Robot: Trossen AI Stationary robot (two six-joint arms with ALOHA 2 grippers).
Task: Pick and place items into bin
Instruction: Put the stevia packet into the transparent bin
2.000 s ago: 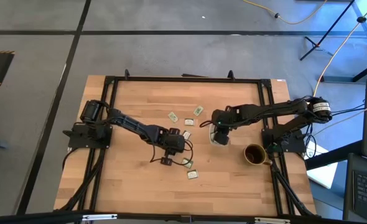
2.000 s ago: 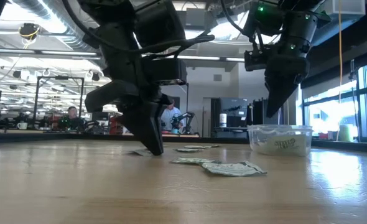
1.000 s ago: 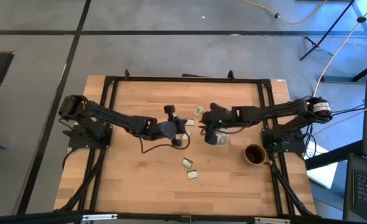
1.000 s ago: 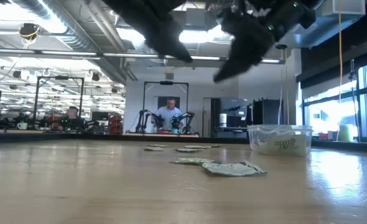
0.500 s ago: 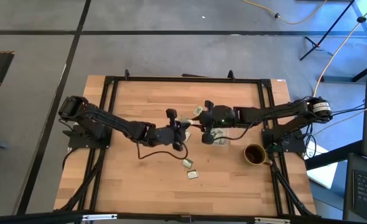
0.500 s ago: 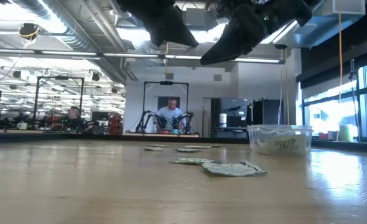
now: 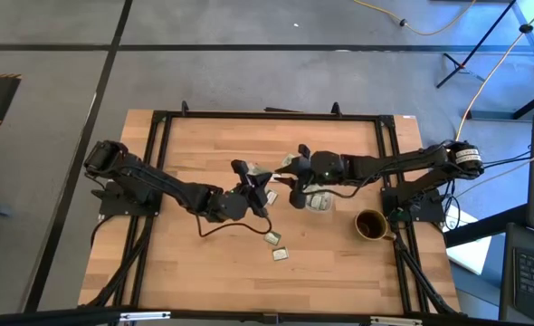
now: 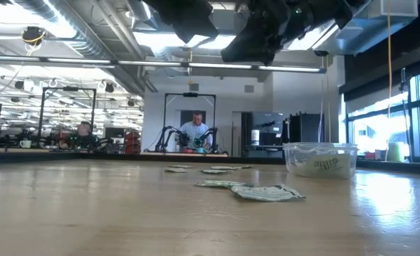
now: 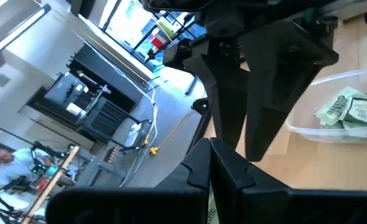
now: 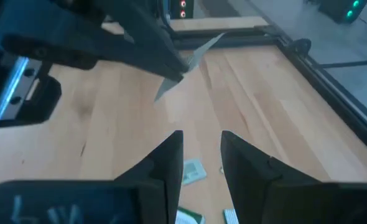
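Pale packet (image 10: 190, 61) pinched in left tool (image 10: 171, 74), shown only by right wrist view, long axis tilted, raised over counter (image 7: 195, 154) | clear bin (image 7: 318, 201) under right arm | right tool (image 10: 199, 146) slightly parted, empty

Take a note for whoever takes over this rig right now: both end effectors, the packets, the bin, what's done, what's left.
Left end effector: raised over mid-table, shut on one small pale flat packet.
Right end effector: open, facing the left one, close to the clear plastic tub.
Done: several packets lie in the tub.
Left: bin the held packet, then the loose packets on the wood, with another farther back.
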